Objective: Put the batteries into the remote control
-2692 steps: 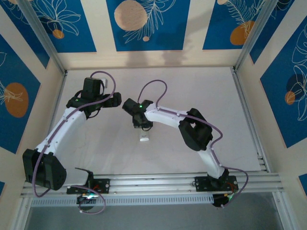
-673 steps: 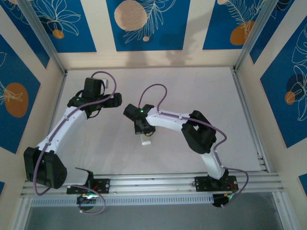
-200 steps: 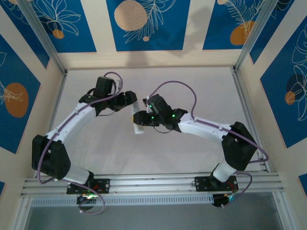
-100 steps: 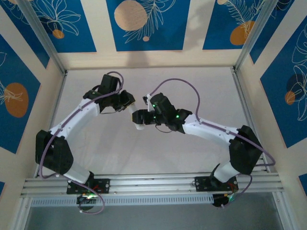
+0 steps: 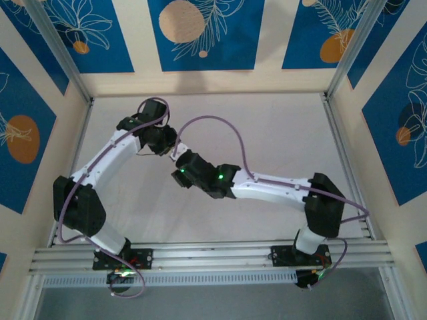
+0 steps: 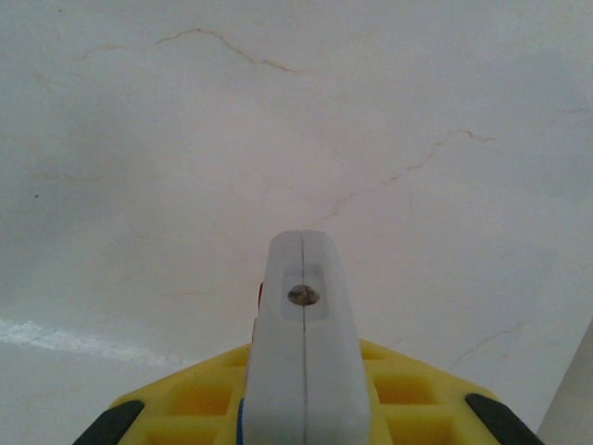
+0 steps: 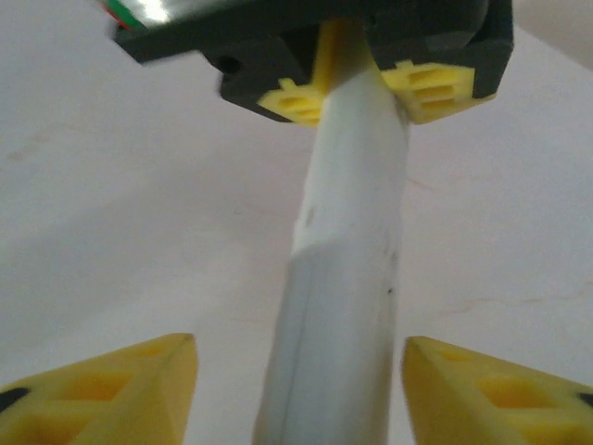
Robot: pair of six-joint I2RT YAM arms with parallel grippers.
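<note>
- The left hand (image 7: 357, 88) is clenched on one end of the remote control (image 7: 345, 278), holding it above the counter (image 5: 267, 133), likely so that its length is offered to the partner.
- The right hand (image 7: 301, 385) is spread, with a finger on either side of the bar and neither touching it, seemingly ready to steady it.

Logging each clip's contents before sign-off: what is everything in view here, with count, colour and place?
remote: one, white, between the two hands
table: one, pale with faint veins, under the arms
wall panels: several, blue with orange and white prints, around the table
cables: two, purple, looping along the arms
arms: two, white with black joints, meeting left of centre
left hand: one, yellow fingers, shut on the remote's end
right hand: one, yellow fingers, open either side of the remote
</note>
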